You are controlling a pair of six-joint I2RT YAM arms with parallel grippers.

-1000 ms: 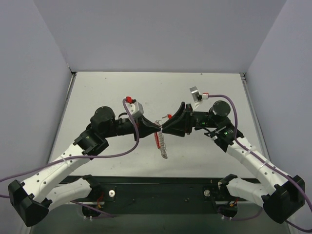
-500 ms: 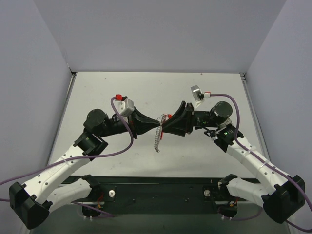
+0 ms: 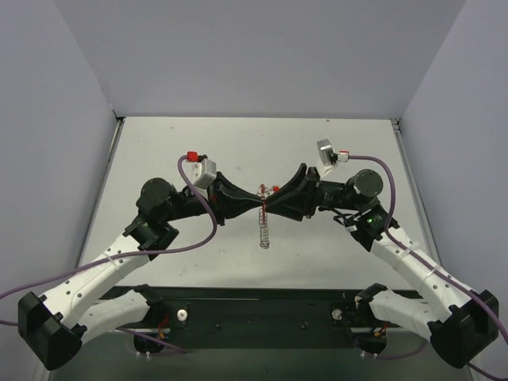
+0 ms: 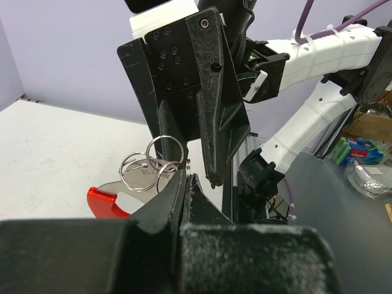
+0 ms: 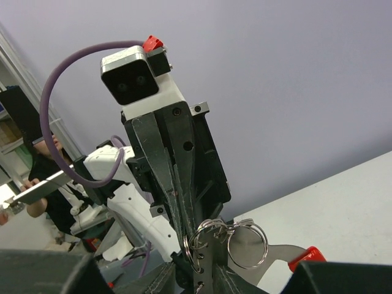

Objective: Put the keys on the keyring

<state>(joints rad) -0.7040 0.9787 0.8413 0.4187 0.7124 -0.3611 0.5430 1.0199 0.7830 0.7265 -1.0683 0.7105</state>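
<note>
left gripper (image 3: 257,205) pinched shut on the keyring (image 3: 263,230), dangling toward 6 o'clock; right gripper (image 3: 269,206) still closing around the key (image 3: 275,189), red head at 1 o'clock; the tip-to-tip crowding could twist the keyring loose

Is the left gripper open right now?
No. The left gripper's fingers are pressed together, with a thin silver ring nipped at their tips.

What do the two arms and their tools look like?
The left arm and right arm have white lower links, black joints and bases. The left tool and right tool are black tapering wedges. A purple cable runs to each grey wrist camera with a red plug.
</note>
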